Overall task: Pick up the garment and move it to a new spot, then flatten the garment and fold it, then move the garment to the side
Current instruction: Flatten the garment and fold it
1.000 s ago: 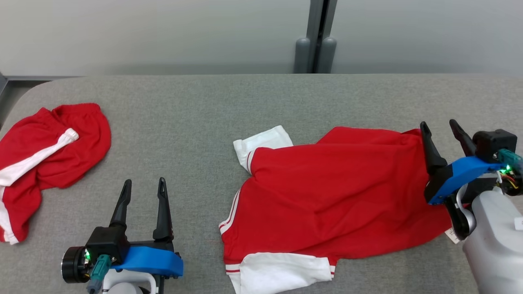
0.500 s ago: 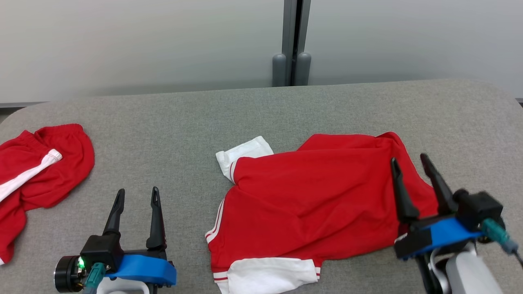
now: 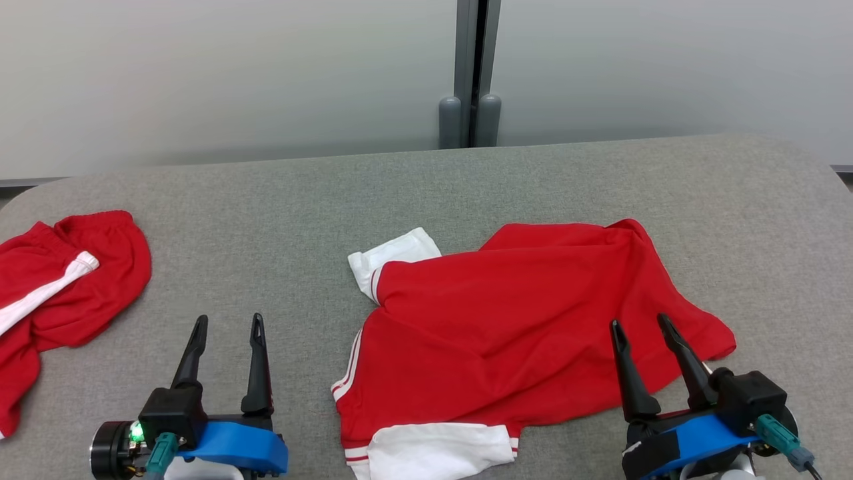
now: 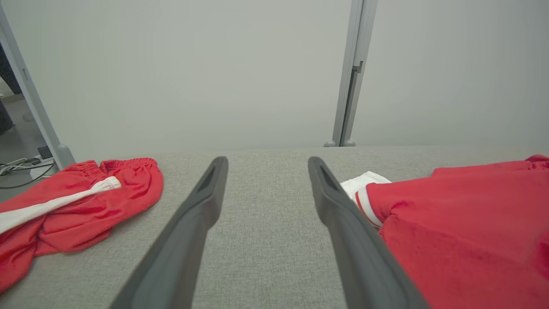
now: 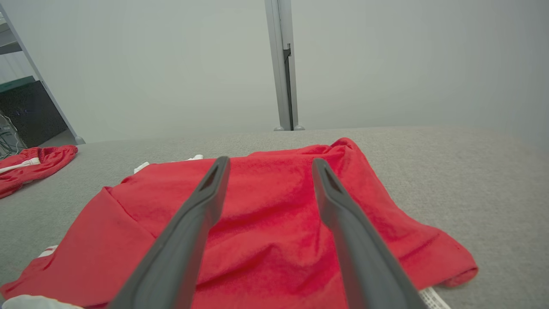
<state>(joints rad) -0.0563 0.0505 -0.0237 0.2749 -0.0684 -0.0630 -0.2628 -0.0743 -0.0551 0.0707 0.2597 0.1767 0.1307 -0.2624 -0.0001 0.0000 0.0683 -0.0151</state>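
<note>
The shirt (image 3: 520, 333) is soft, matt red cloth with a faint fuzzy nap and white cloth sleeves. The table (image 3: 266, 213) is covered in rough grey woven fabric. The shorts (image 3: 80, 293) are smoother red cloth with a slight sheen. The left gripper (image 3: 229, 317) and right gripper (image 3: 638, 321) have matt dark plastic fingers on smooth blue plastic. The post (image 3: 472, 67) looks like painted metal.

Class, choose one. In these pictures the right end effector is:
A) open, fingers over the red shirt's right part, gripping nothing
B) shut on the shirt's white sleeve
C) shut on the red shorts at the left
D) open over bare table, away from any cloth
A: the right end effector has its two fingers spread apart over the red shirt, with no cloth pinched between them.
</note>
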